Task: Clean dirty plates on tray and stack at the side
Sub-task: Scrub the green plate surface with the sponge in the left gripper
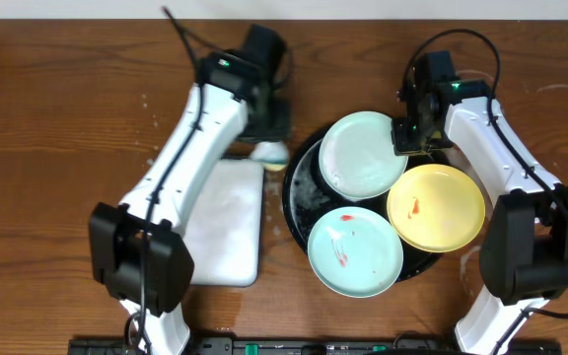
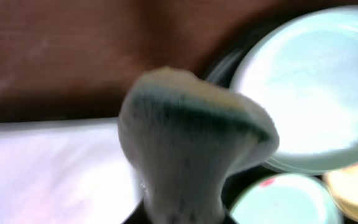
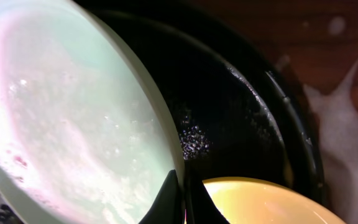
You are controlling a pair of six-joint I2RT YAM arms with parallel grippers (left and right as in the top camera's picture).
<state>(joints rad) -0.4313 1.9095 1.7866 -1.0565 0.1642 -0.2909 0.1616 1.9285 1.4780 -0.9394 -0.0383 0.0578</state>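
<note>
Left hand (image 1: 267, 133) pinches a foamy sponge (image 1: 270, 155) mid-frame; right hand (image 1: 412, 138) clamps the rim of the upper mint plate (image 1: 361, 156) over the tray (image 1: 299, 192)

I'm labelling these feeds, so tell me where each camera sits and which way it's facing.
Overhead: above the table, looking straight down on the black tray; both arms show.
Left wrist: on the left arm, looking past the left gripper's sponge toward the upper mint plate.
Right wrist: on the right arm, looking down at that plate's rim, pinched by the right gripper.
Shared: both wrist views show the upper mint plate.
</note>
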